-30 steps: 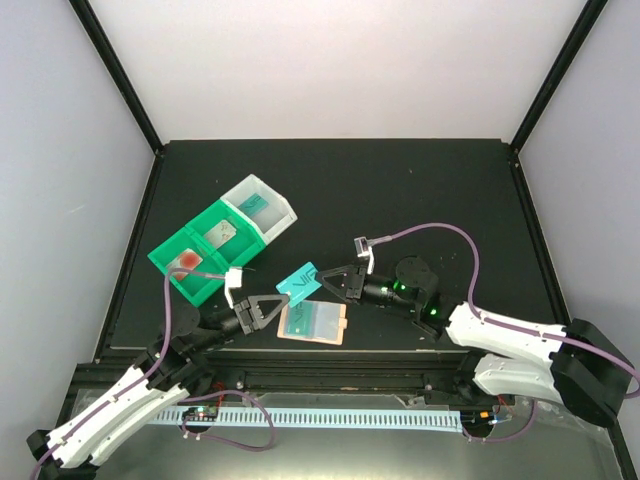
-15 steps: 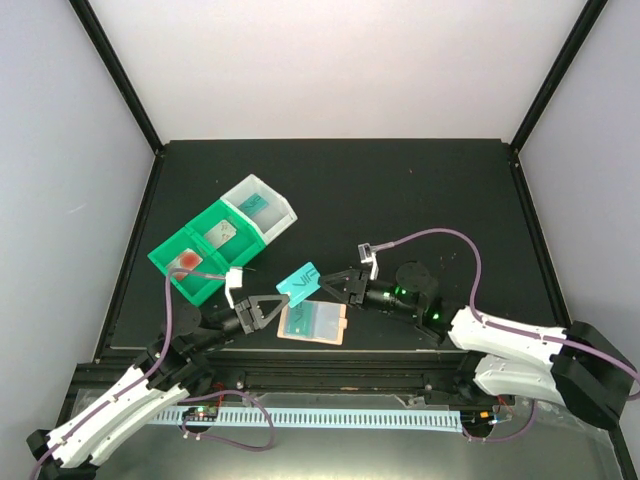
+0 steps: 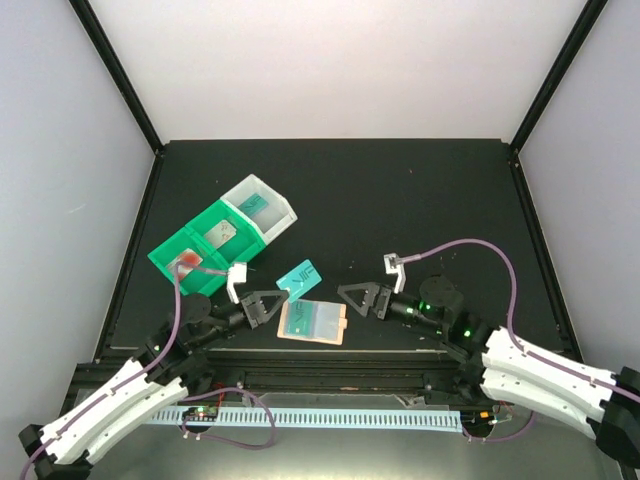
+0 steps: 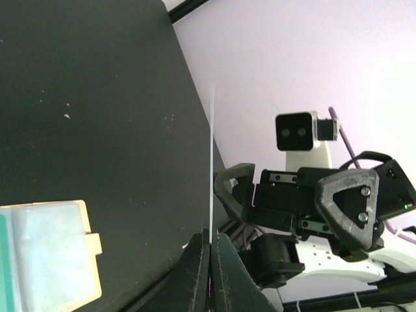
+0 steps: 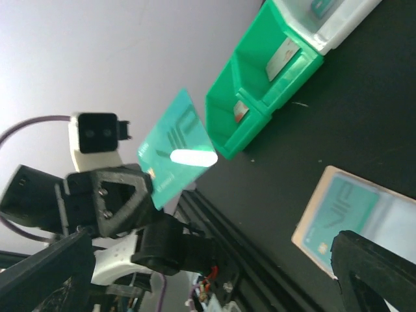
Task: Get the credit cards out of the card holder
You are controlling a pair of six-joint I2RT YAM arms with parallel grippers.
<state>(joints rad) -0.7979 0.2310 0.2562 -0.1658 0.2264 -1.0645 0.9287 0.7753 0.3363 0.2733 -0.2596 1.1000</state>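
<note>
At the left end effector [image 3: 268,303]: pinching a teal card [image 3: 297,279], raised near the card holder [image 3: 313,322].
Right end effector [image 3: 358,297]: spread wide, holding nothing.
Card holder: flat on the table [image 3: 400,200], second teal card [image 5: 343,203] inside.
Bins [image 3: 205,250]: three cards [image 3: 222,233] in them.
Progress: seemingly near the end; the held card and one more remain.

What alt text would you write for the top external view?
The left claw pinches a teal card beside the open holder on a black table. The right claw stands open nearby; green and white bins at left hold other cards.
</note>
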